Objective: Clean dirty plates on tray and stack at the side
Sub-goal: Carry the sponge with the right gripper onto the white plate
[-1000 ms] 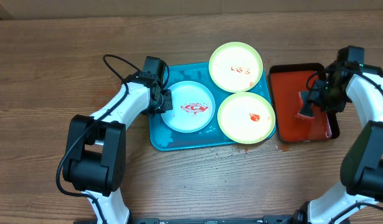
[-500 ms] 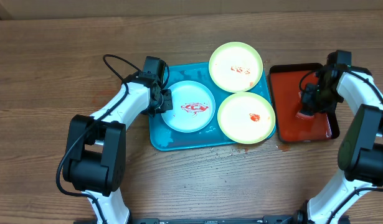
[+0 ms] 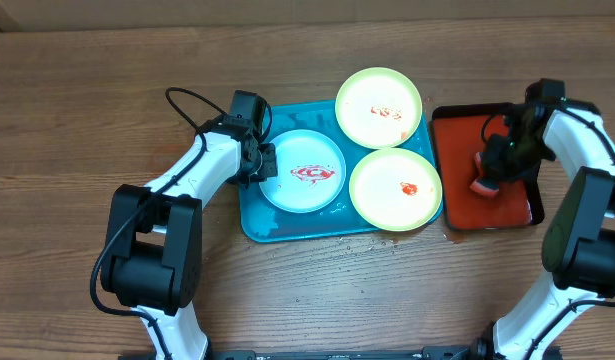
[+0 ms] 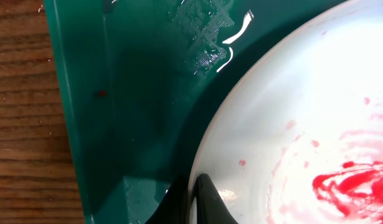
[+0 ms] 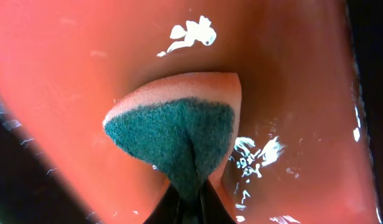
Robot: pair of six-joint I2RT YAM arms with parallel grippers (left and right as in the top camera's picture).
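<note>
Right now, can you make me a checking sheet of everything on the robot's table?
Surface: brown wooden table, with a few red specks on the wood.
Job's things: large turquoise plastic tray, wet in places, carries a pale blue-rimmed round plate and two yellow-green-rimmed round plates, all smeared red.
Cleaning things: small red plastic tray to the right, holding a pink-and-green sponge.
End effectors: left end effector is shut on the blue plate's rim. Right end effector is shut on the sponge.
Cables: black cable loops over the left arm.
Surroundings: nothing seen.
</note>
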